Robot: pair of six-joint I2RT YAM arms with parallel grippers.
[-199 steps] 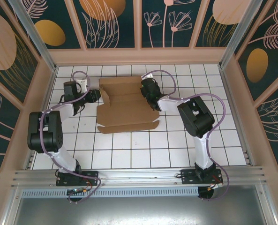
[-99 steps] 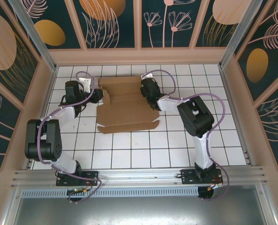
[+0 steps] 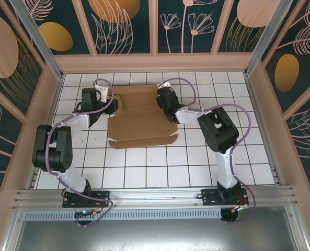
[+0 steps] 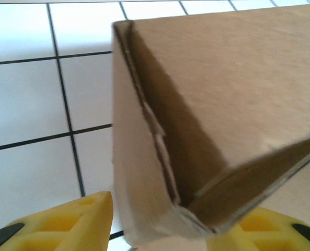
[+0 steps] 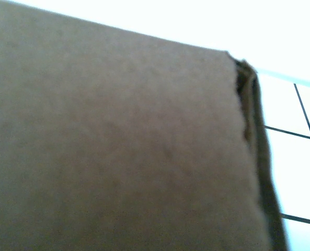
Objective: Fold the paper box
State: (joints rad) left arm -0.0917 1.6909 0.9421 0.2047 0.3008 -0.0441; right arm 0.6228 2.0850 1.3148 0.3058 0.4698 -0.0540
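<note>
From here, the white tiled surface point(image 3: 144, 167) takes up most of my overhead view. The paper box point(image 3: 141, 123) lies on it, just past the middle toward 12 o'clock. It is mostly a flat brown sheet. Its long flap at 6 o'clock lies down on the tiles, while the panels toward 12 o'clock are creased and partly raised.

The left arm point(image 3: 53, 149) reaches in from 8 o'clock and the right arm point(image 3: 217, 130) from 4 o'clock, so the box sits between them.

The left fingers point(image 4: 66, 222) are at the box's 10 o'clock corner. In the left wrist view they stand apart, with a folded cardboard corner filling the gap between them. I cannot tell whether they pinch it or merely straddle it.

The right fingers point(image 3: 163, 97) are at the 1 o'clock edge and closed. The right wrist view gives me blurred cardboard right up against the lens, so I cannot see whether a panel is caught between them.

I judge that I am early in the task, forming the side wall at the 12 o'clock end, with the lid flap at 6 o'clock untouched.

Next, I think the raised corner has to be held square while the wall is pressed along its crease. The right side should keep the sheet from sliding across the tiles. Corrugated board springs back, so a loose hold at 10 o'clock could let the wall flop flat.
</note>
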